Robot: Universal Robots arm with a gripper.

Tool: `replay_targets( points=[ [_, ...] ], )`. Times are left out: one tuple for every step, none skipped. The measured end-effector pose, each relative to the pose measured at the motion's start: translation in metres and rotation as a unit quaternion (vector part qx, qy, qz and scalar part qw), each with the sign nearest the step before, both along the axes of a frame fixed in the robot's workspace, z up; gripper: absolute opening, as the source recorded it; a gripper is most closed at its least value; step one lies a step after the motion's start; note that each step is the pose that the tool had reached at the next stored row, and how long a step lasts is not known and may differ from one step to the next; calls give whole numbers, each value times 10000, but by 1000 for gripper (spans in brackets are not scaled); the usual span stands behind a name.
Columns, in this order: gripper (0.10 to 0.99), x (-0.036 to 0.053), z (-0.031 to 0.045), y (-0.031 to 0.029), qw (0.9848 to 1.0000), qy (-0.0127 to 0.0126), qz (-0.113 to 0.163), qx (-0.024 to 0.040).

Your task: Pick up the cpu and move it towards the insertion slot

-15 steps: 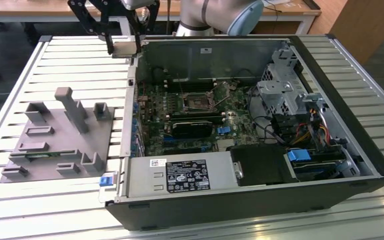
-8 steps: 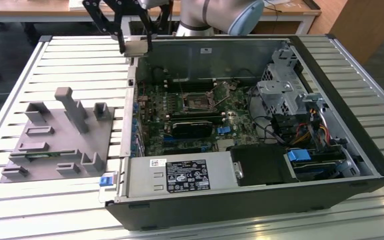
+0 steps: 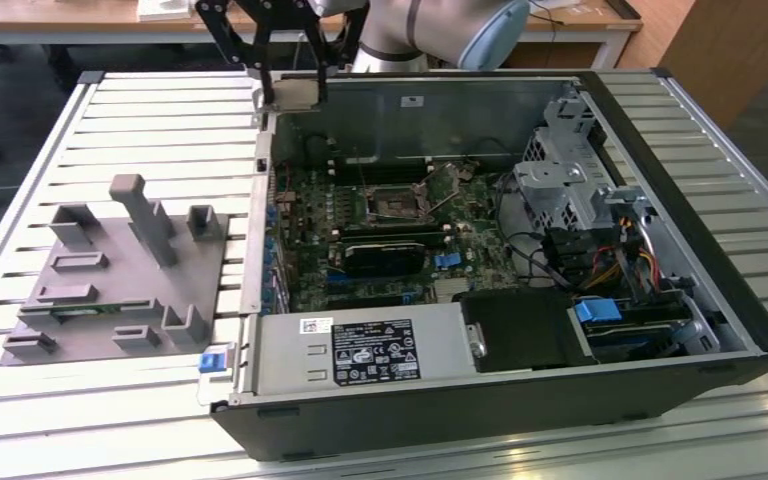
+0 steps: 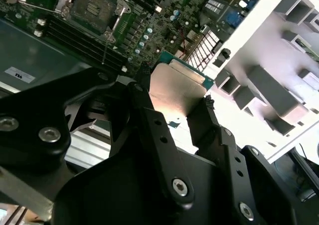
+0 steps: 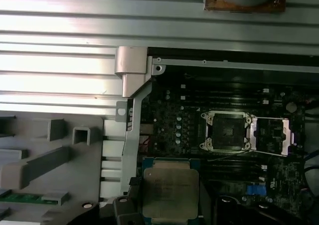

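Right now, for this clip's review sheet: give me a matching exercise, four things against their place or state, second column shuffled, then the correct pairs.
Things
1. cpu
2. insertion slot
3. grey fixture block
4. gripper

Place or state
A. on the slatted table, outside the computer case
B. held between black fingers, above the case's edge
C. open on the motherboard, dark centre bare, nothing seated
D. shut on the chip's edges

Pairs: 1-B, 2-C, 3-A, 4-D
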State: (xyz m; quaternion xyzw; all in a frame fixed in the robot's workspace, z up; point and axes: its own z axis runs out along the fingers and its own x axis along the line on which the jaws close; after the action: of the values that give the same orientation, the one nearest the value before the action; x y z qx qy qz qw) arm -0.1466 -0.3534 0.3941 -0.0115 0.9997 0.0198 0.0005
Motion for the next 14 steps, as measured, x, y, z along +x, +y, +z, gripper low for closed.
replay_targets(
  points=[
    [545, 25, -2, 5, 10000, -5, 0, 0],
    [545, 49, -4, 9, 10000, -11, -1, 0],
    [545, 75, -6, 14, 10000, -17, -1, 0],
    [545, 99, -8, 19, 10000, -23, -2, 0],
    [545, 123, -9, 23, 10000, -28, -2, 0],
    [545, 147, -11, 28, 10000, -33, -2, 0],
    [545, 171, -13, 32, 10000, -38, -2, 0],
    [545, 194, -15, 38, 10000, -42, -2, 1],
    [545, 217, -16, 43, 10000, -45, -2, 0],
    [545, 241, -18, 49, 10000, -48, -3, 0],
    [545, 262, -19, 55, 10000, -51, -3, 0],
    [545, 280, -20, 61, 10000, -54, -4, 0],
    [545, 298, -21, 68, 10000, -56, -4, 0],
    [545, 314, -23, 75, 10000, -58, -5, 0]
  ],
)
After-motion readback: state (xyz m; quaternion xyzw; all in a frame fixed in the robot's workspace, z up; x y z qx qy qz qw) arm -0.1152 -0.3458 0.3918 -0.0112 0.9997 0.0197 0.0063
